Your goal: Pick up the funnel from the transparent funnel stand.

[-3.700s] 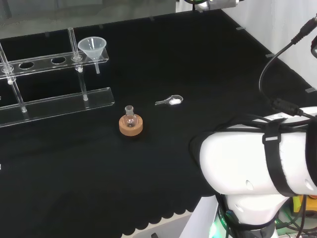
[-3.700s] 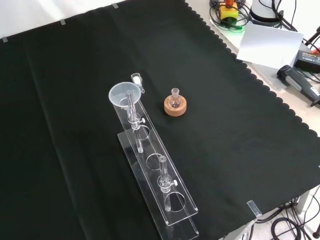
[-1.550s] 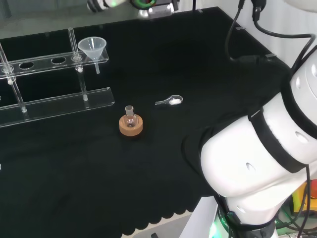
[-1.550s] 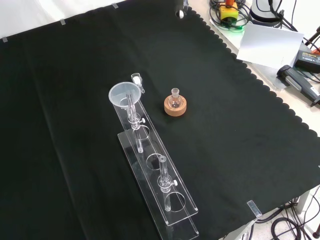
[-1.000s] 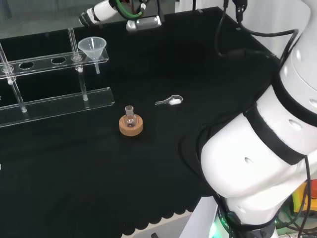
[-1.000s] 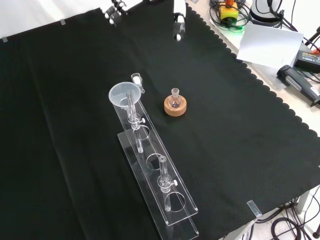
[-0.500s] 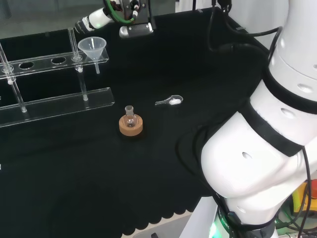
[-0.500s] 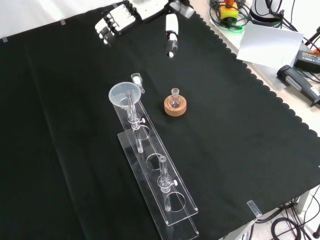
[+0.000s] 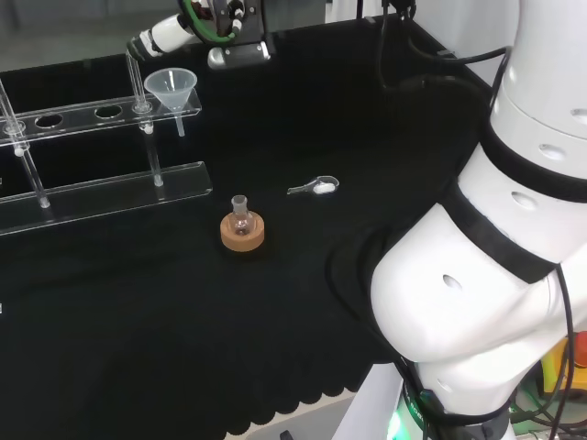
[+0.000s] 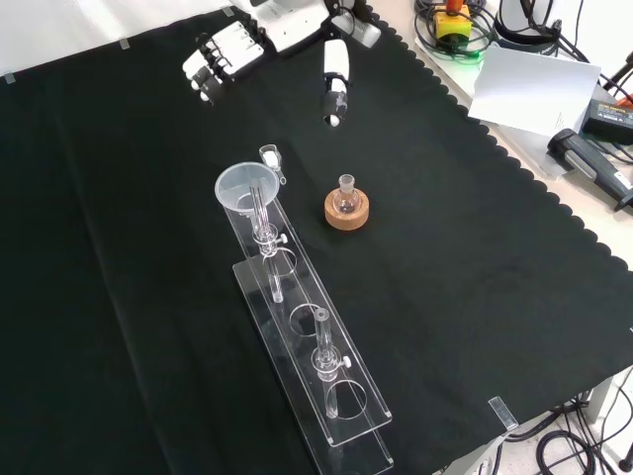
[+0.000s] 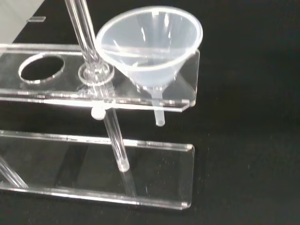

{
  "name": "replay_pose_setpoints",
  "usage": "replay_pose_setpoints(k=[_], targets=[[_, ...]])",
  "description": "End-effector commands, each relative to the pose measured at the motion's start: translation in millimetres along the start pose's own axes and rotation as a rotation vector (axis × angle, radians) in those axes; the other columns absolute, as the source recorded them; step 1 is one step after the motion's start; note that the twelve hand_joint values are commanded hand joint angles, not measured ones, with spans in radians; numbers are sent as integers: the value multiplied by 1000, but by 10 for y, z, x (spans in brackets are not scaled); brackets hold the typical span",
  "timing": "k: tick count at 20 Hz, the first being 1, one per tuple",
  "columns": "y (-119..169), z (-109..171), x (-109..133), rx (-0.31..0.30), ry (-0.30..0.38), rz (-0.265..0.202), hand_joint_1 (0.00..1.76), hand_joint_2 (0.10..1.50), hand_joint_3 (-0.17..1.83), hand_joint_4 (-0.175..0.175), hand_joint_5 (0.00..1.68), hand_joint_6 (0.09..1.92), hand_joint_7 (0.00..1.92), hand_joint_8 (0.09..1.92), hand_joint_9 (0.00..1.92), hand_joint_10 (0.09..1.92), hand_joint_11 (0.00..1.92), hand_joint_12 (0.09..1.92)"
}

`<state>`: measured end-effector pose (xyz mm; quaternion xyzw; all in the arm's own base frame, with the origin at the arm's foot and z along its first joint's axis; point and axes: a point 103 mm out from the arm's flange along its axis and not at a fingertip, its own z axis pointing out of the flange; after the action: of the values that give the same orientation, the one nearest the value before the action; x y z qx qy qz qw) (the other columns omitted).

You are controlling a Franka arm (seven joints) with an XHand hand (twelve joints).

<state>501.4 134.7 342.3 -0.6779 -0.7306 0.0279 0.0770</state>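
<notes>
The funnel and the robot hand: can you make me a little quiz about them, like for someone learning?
1. True or false: the funnel sits in the end hole of the clear funnel stand.
2. Is the robot hand touching the funnel? A) yes, it holds it. B) no, it hangs open above the cloth, apart from the funnel. C) it presses on the stand.
3. Fill in: the small flask beside the stand rests on a ____ ring.

Key: 1 true. 2 B: in the front view the fingers are straight and well away from the funnel. 3 cork.
</notes>
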Motion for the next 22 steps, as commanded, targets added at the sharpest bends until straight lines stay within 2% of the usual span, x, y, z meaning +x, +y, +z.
replay_pose_setpoints(k=[1, 8, 12, 17, 22], targets=[[378, 233, 30, 9, -5, 36, 318, 636, 78, -53, 0, 87, 0, 87, 0, 87, 0, 87], [672, 404, 9, 60, -5, 75, 318, 638, 75, -53, 0, 87, 2, 87, 0, 87, 0, 87], [740, 479, -12, 85, -7, 79, 318, 640, 73, -54, 0, 87, 3, 87, 0, 87, 0, 87], [688, 534, -30, 112, -12, 74, 317, 642, 71, -56, 0, 87, 10, 87, 0, 87, 0, 87], [547, 494, -8, 127, -19, 50, 317, 644, 69, -57, 0, 87, 13, 87, 0, 87, 0, 87]])
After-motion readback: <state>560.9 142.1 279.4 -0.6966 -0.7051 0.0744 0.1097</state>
